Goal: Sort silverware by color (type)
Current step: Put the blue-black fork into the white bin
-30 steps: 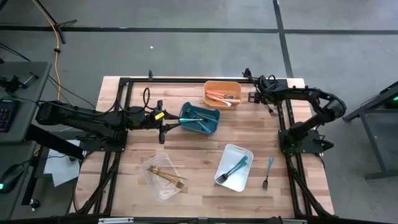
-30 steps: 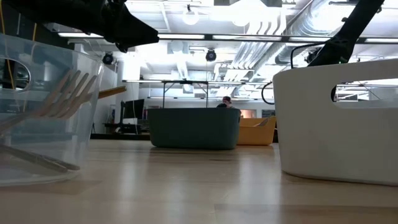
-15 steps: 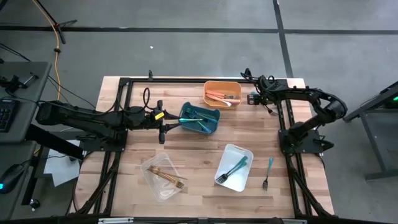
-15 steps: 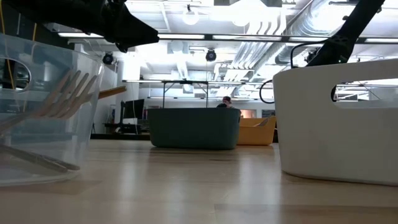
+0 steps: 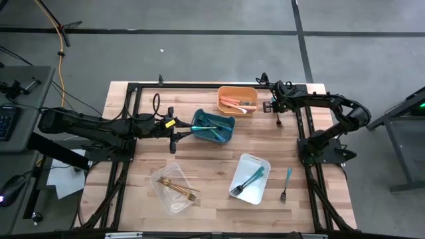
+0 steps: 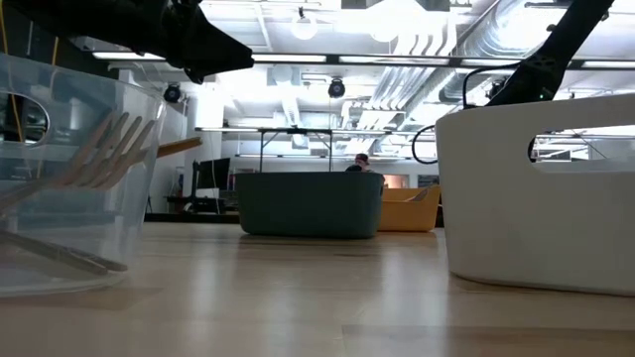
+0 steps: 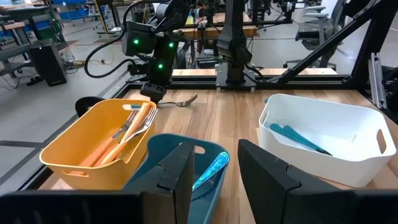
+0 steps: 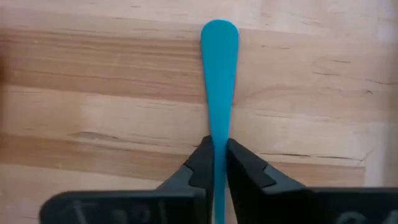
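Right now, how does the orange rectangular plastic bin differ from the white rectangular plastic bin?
The orange rectangular plastic bin holds salmon-orange silverware; the white rectangular plastic bin holds teal-blue silverware. The orange bin sits at the table's far edge, the white one nearer the front. The orange bin lies square to the table; the white one is turned at an angle. Both are open-topped and rest on the wooden table.

Teal handle [image 8: 219, 93] visible past jaws

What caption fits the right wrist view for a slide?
Right gripper closed on a slim teal-blue plastic utensil handle lying over the pale wooden tabletop.
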Robot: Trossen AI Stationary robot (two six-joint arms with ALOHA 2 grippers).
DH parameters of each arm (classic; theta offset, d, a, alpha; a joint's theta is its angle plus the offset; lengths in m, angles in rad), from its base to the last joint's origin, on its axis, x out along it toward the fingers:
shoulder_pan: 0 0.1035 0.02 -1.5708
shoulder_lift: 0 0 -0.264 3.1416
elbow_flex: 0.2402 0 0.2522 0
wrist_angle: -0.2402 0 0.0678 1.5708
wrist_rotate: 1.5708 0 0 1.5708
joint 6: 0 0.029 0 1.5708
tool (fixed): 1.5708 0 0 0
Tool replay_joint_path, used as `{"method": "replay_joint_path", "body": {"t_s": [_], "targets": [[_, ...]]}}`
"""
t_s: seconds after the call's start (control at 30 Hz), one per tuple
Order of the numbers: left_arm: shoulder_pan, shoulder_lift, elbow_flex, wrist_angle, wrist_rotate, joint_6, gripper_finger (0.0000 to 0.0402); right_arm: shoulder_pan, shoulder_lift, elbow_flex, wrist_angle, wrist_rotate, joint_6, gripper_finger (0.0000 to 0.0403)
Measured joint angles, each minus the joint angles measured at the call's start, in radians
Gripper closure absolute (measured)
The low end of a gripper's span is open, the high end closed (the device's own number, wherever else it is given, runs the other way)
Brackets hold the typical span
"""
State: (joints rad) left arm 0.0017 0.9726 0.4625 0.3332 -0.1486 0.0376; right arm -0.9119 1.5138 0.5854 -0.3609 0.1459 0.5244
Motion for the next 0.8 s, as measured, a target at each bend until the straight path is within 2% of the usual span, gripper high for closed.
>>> {"method": "replay_joint_path", "body": {"t_s": [0.13, 0.4, 0.57, 0.8], "targets": [[0.000, 0.000, 0.000, 0.000, 0.000, 0.000, 0.0286, 0.000, 0.000, 0.000, -0.001, 0.004, -0.006, 0.0393], [0.000, 0.000, 0.000, 0.000, 0.000, 0.003, 0.0286, 0.005, -0.057, -0.009, -0.079, -0.016, -0.047, 0.0396], [0.000, 0.000, 0.000, 0.000, 0.000, 0.019, 0.0286, 0.050, -0.175, -0.022, -0.198, -0.004, -0.086, 0.0398], [0.000, 0.000, 0.000, 0.000, 0.000, 0.019, 0.0286, 0.212, -0.420, -0.017, -0.138, 0.043, -0.075, 0.0399]]}}
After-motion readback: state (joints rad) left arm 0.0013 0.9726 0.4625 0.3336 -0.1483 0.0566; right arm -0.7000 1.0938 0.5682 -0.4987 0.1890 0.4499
